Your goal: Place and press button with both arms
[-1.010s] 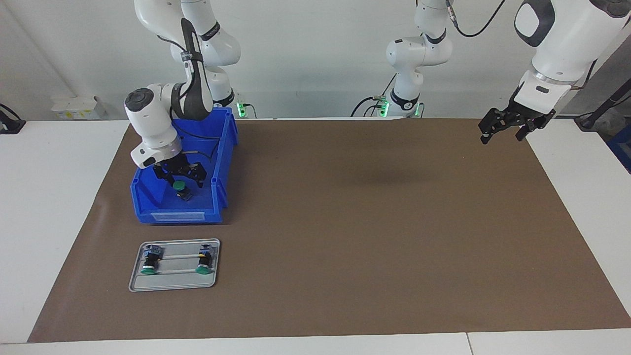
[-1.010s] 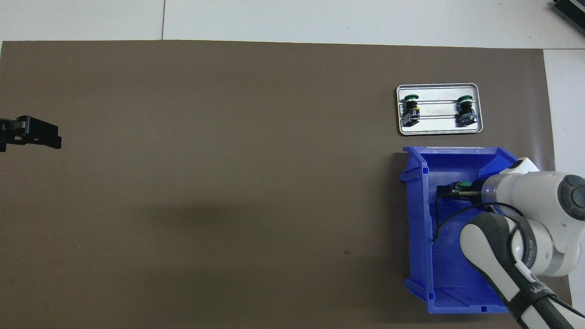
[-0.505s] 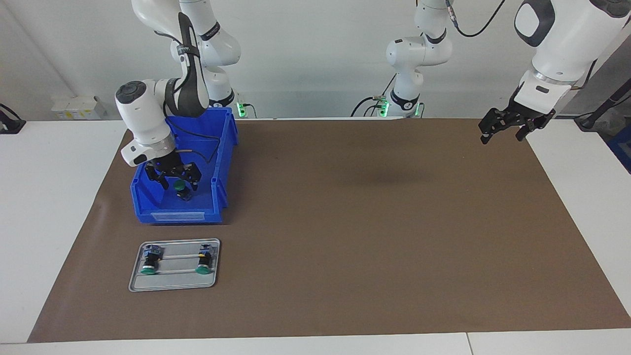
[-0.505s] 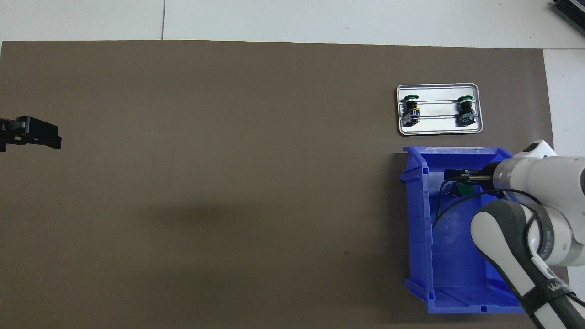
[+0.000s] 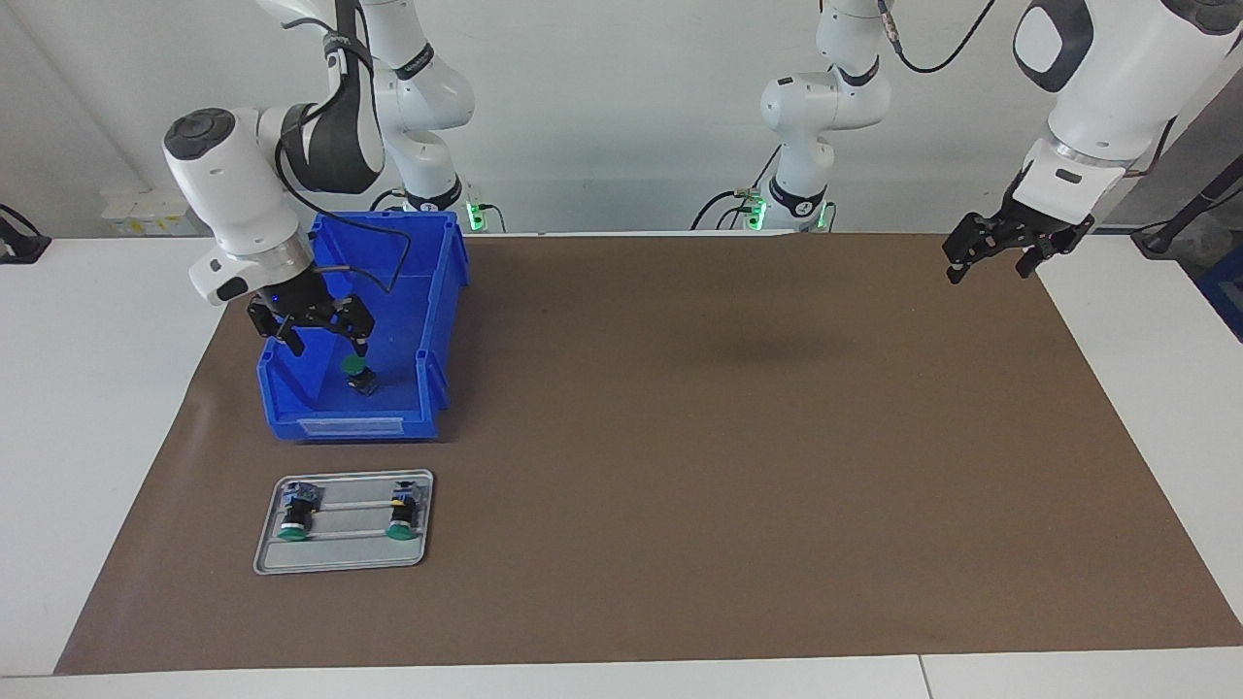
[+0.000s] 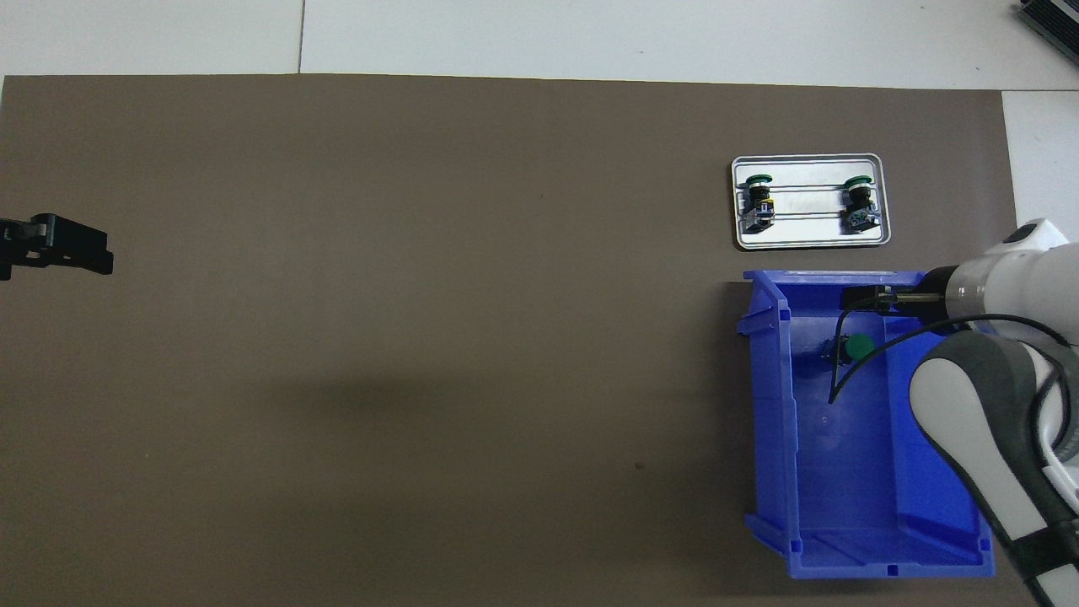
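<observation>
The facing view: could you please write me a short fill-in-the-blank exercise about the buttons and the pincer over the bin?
1. The number of buttons on the metal tray is ___.
2. The third button lies in the bin, whose colour is ___.
3. The right pincer, open over that bin, holds ___.
4. The tray lies ___ from the robots than the bin.

Missing words: two; blue; nothing; farther.

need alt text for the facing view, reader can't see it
The right gripper hangs open over a blue bin, above the green-capped button lying inside it. Two more buttons sit on a metal tray farther from the robots. The left gripper waits open over the mat's edge.
</observation>
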`<state>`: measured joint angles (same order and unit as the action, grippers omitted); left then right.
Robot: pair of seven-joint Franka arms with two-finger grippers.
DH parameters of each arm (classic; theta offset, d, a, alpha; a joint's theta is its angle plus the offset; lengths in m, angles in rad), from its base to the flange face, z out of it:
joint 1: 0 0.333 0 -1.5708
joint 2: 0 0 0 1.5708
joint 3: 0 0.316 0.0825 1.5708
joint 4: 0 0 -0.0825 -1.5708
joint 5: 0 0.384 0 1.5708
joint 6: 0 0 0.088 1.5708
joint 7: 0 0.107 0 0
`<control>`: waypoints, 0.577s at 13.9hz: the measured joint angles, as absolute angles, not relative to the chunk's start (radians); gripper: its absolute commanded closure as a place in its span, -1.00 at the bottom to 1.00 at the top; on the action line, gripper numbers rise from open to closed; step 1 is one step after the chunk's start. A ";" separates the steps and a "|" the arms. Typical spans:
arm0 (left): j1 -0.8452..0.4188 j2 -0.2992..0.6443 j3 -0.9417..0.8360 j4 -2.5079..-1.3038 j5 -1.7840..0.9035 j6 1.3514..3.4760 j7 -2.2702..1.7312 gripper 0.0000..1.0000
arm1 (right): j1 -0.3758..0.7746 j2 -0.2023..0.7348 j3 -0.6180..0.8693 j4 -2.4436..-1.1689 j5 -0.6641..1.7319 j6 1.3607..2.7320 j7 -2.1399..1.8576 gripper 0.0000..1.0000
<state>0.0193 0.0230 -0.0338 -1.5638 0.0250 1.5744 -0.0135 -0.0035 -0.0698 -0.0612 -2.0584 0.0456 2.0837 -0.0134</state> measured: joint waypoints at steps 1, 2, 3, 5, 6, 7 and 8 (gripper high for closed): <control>0.019 0.023 -0.034 -1.564 0.025 1.574 -0.014 -1.00 | -0.003 -0.073 -0.061 -2.011 0.040 2.023 -0.015 -1.00; 0.019 0.023 -0.034 -1.564 0.025 1.574 -0.014 -1.00 | -0.003 -0.075 -0.061 -1.966 0.030 1.965 -0.016 -1.00; 0.019 0.023 -0.034 -1.564 0.025 1.574 -0.014 -1.00 | -0.003 -0.076 -0.061 -1.913 0.013 1.898 -0.018 -1.00; 0.019 0.023 -0.034 -1.564 0.025 1.574 -0.014 -1.00 | -0.004 -0.079 -0.061 -1.797 0.003 1.757 -0.033 -1.00; 0.019 0.023 -0.034 -1.564 0.025 1.574 -0.014 -1.00 | -0.005 -0.082 -0.061 -1.751 0.001 1.700 -0.038 -1.00; 0.019 0.023 -0.034 -1.564 0.025 1.574 -0.014 -1.00 | -0.006 -0.085 -0.061 -1.712 0.000 1.647 -0.041 -1.00; 0.019 0.023 -0.034 -1.564 0.025 1.574 -0.014 -1.00 | -0.006 -0.087 -0.061 -1.681 -0.001 1.606 -0.042 -1.00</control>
<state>0.0193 0.0229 -0.0338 -1.5639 0.0250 1.5744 -0.0135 -0.0059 -0.0868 -0.0613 -1.6808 -0.0009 1.6064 -0.0418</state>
